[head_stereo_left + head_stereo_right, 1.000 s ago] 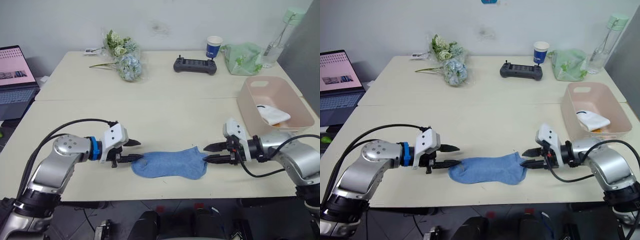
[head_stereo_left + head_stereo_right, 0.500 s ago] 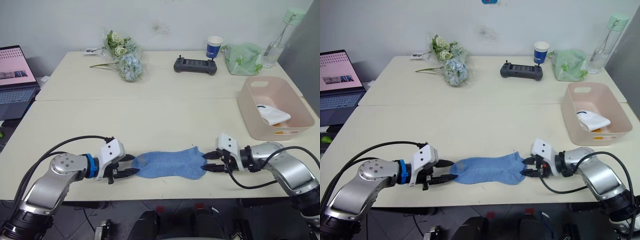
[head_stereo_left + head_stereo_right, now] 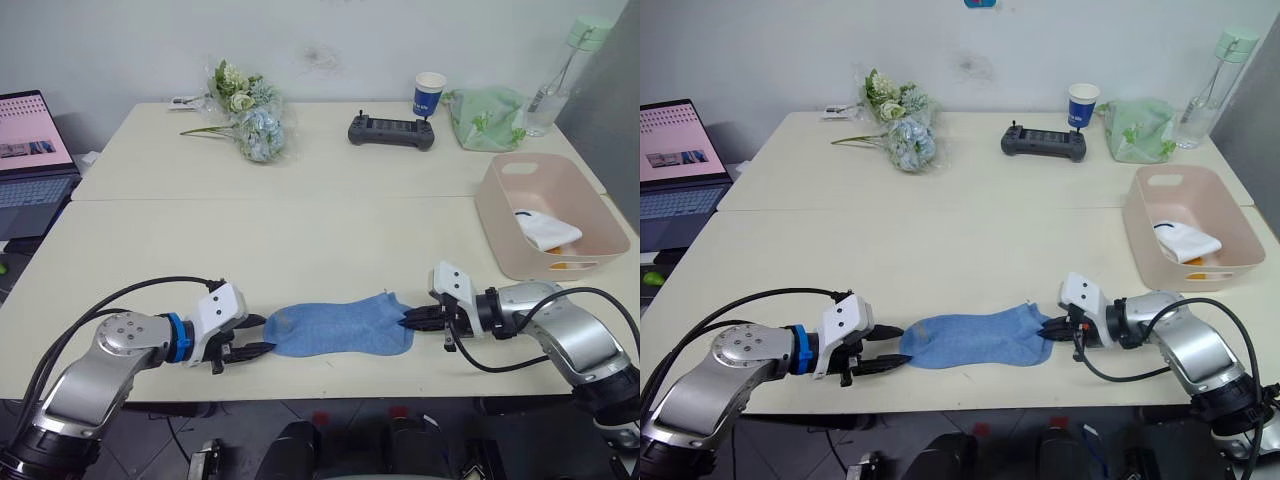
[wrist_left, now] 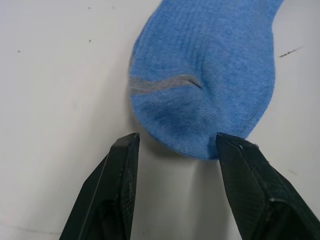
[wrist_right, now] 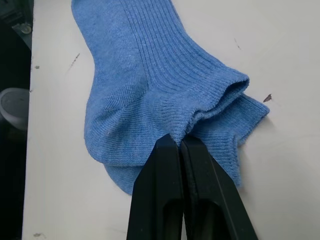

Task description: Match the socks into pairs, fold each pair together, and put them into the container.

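right fingers point(image 5: 180, 145) now pinched on blue sock point(image 3: 340, 327) cuff, sock flat, ribbed

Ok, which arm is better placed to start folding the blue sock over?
Probably the right. The right gripper is already pinched shut on the blue sock at its cuff, while the left gripper is open around the toe, not gripping.

The tub's wall point(image 3: 520, 250) hides most of an orange item point(image 3: 567, 265) beneath the white sock point(image 3: 545, 229); the laptop point(image 3: 30, 160) is cropped
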Tool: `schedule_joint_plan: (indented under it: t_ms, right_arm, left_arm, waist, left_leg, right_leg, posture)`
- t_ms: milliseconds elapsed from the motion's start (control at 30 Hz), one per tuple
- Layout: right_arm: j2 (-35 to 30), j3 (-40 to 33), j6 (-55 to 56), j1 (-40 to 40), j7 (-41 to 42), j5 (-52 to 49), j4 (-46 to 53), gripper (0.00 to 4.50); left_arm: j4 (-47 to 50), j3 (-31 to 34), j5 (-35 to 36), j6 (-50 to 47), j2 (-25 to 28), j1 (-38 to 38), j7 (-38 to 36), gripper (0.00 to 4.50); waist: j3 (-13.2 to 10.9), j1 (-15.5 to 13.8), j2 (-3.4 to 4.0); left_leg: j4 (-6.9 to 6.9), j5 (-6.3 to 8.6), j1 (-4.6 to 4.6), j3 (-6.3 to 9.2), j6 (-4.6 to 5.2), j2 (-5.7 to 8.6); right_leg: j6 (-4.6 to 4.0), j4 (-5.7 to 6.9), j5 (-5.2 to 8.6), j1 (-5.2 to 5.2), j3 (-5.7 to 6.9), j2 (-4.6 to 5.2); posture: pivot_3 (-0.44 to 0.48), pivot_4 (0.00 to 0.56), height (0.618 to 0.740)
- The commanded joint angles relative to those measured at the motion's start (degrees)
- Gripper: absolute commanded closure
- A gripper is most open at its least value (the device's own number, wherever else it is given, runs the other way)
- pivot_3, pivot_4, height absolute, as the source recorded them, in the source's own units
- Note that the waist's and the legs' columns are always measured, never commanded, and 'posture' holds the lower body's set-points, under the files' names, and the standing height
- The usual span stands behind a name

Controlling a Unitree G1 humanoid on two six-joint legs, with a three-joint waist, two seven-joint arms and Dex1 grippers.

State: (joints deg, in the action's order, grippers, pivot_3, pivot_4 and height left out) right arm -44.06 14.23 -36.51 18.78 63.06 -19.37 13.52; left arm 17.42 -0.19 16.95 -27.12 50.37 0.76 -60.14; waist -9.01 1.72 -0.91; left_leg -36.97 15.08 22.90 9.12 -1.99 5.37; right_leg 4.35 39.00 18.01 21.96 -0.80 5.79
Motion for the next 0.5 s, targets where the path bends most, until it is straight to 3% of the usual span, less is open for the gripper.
schedule_joint_plan:
  t_ms: [33,133,233,333,500]
  right_arm:
    - [-0.83,-2.05,-1.35,1.70,1.11,-2.23,3.04,4.49]
    - [-0.98,-1.90,-2.52,1.90,1.50,-3.07,4.44,4.49]
    - [-1.19,-1.68,-3.07,1.89,1.44,-3.38,5.11,4.49]
    - [-1.07,-1.86,-3.66,2.03,1.19,-3.65,5.55,4.50]
    - [-1.12,-2.42,-4.58,1.86,1.37,-4.53,6.49,4.50]
  left_arm:
    - [0.89,2.36,1.77,-0.64,0.21,0.51,0.33,2.01]
    - [0.64,3.88,6.48,-5.81,-2.24,1.59,1.45,2.01]
    - [0.00,3.16,6.23,-6.20,-2.52,1.98,1.68,2.01]
    - [-0.85,2.69,5.84,-6.27,-2.72,2.44,2.38,2.62]
    - [-1.72,1.50,5.21,-5.54,-2.05,1.88,1.57,4.25]
  waist:
    - [0.00,0.01,0.00]
    - [0.00,0.00,0.00]
    - [0.00,0.02,0.00]
    - [0.00,0.03,0.00]
    - [0.00,0.02,0.00]
  left_leg:
    - [0.00,0.00,0.00,0.00,0.00,0.00]
    - [0.00,0.00,0.00,0.00,0.00,0.00]
    - [-0.01,0.00,0.00,0.01,0.00,0.00]
    - [0.00,0.00,0.00,0.01,0.00,0.00]
    - [0.00,0.00,0.00,0.01,0.00,0.00]
  right_leg:
    - [0.00,0.00,0.00,0.00,0.00,0.00]
    - [0.00,0.00,0.00,0.00,0.00,0.00]
    - [0.00,0.00,0.00,-0.01,0.01,0.00]
    - [0.00,0.00,0.00,0.00,0.02,0.00]
    - [0.00,0.00,0.00,0.00,0.01,0.00]
  posture:
    - [0.000,0.150,0.740]
    - [0.000,0.150,0.740]
    - [0.000,0.150,0.740]
    - [0.000,0.150,0.740]
    - [0.000,0.150,0.740]
